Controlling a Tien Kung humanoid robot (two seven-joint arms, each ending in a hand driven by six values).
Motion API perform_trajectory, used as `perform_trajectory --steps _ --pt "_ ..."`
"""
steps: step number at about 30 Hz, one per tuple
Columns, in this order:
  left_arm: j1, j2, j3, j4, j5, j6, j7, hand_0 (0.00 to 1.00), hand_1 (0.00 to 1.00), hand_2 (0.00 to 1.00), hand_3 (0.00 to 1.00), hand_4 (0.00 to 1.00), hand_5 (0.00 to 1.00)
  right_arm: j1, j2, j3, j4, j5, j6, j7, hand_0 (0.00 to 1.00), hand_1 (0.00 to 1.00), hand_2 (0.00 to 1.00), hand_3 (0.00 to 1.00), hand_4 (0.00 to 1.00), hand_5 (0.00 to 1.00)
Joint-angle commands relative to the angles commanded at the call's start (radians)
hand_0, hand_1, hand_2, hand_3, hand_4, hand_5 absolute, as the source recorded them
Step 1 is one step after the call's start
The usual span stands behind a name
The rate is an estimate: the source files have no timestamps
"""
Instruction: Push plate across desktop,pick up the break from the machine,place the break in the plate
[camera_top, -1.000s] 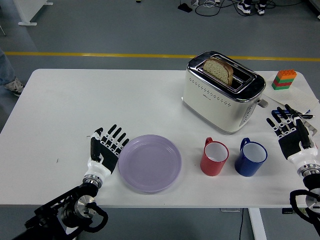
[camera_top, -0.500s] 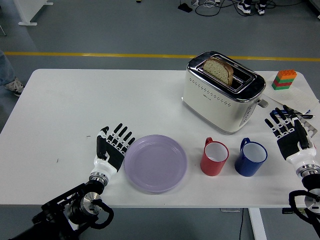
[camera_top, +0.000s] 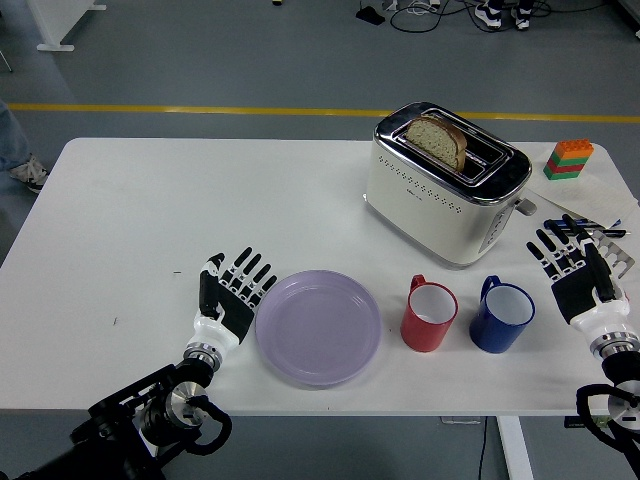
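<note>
A pale purple plate (camera_top: 318, 326) lies flat near the table's front edge. My left hand (camera_top: 235, 291) stands open with its fingers spread, its palm edge against the plate's left rim. A slice of bread (camera_top: 437, 140) stands upright in a slot of the cream toaster (camera_top: 443, 188) at the back right. At the right edge my right hand (camera_top: 572, 263) is open, fingers spread, holding nothing, to the right of the blue mug.
A red mug (camera_top: 430, 314) and a blue mug (camera_top: 502, 317) stand side by side between the plate and my right hand, in front of the toaster. A stack of coloured blocks (camera_top: 568, 158) sits at the back right. Papers lie at the right edge.
My left hand has moved right and pushed the plate to the right, closer to the red mug. My right hand has barely shifted.
</note>
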Motion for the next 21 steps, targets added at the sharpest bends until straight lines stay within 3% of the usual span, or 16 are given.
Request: perform_trajectory --steps 13,21 --pt "-0.013 0.0 -0.002 -0.017 0.002 0.0 0.006 0.749 0.756 0.825 0.741 0.537 0.998 0.005 0.002 0.007 0.001 0.0 0.0 0.0 0.739 0.673 0.687 0.64 0.5 0.378" --pt "0.014 0.012 -0.07 -0.107 0.099 0.076 0.003 0.749 0.753 0.826 0.742 0.541 0.998 0.009 -0.003 0.017 0.016 -0.007 -0.003 -0.001 0.737 0.672 0.685 0.64 0.5 0.379"
